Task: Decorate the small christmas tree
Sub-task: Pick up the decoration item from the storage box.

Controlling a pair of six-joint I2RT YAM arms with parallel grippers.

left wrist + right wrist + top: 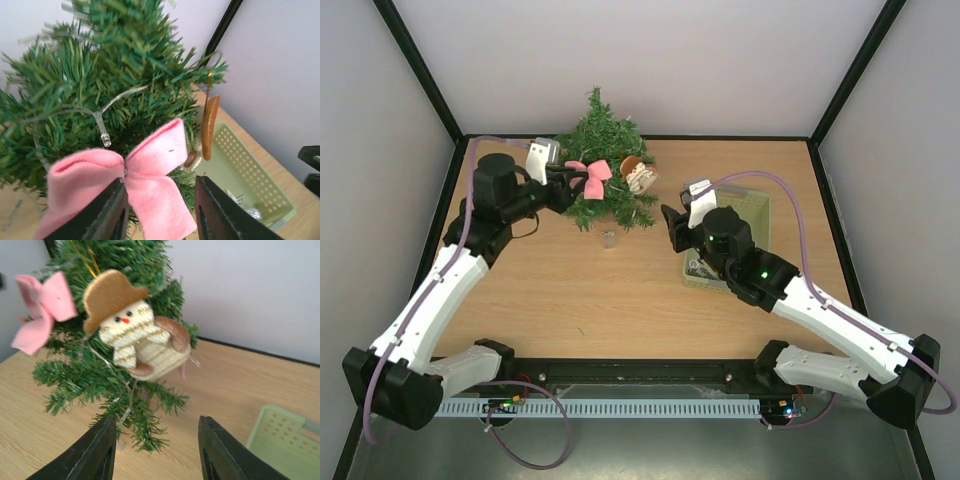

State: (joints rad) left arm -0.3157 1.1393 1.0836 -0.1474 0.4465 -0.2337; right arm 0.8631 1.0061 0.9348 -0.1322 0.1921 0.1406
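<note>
The small christmas tree stands at the back middle of the table. A pink felt bow sits on its left front, and a snowman ornament with a brown hat hangs on its right front. My left gripper is open, and the bow's lower tail lies between its jaws, against the left finger. My right gripper is open and empty. It faces the tree from the right, below the snowman.
A pale green perforated basket lies right of the tree, partly under my right arm, with silver ornaments in it. A clear light-string bulb hangs to the table in front of the tree. Black frame posts and white walls enclose the table.
</note>
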